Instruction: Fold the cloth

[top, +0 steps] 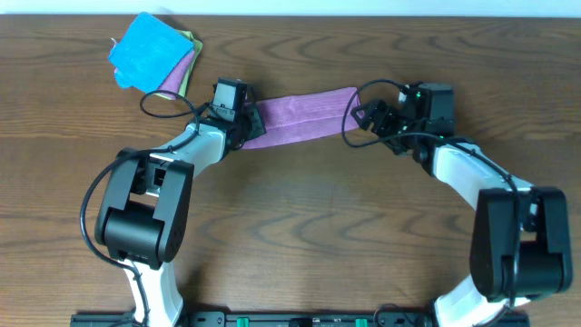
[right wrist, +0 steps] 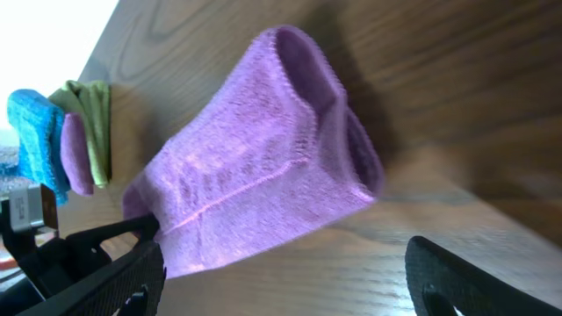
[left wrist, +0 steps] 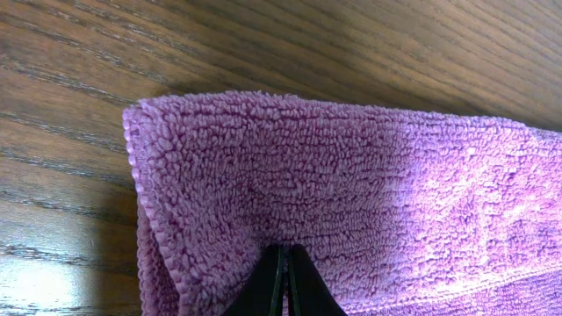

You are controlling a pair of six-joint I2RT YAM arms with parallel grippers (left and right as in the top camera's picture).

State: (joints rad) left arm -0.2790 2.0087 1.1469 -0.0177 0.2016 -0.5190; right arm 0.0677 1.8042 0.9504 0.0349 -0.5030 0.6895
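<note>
A purple cloth (top: 300,116) lies folded into a long strip across the back middle of the table. My left gripper (top: 243,123) is shut on its left end; in the left wrist view the closed fingertips (left wrist: 287,263) are on the purple cloth, inside its edges. My right gripper (top: 368,116) is open just off the strip's right end. In the right wrist view the cloth's end (right wrist: 263,175) lies ahead of the spread fingers (right wrist: 285,276), with bare wood between them.
A stack of folded cloths, blue on top (top: 145,50) over purple and green, sits at the back left of the wooden table (top: 318,218). It also shows in the right wrist view (right wrist: 53,140). Black cables loop near both wrists.
</note>
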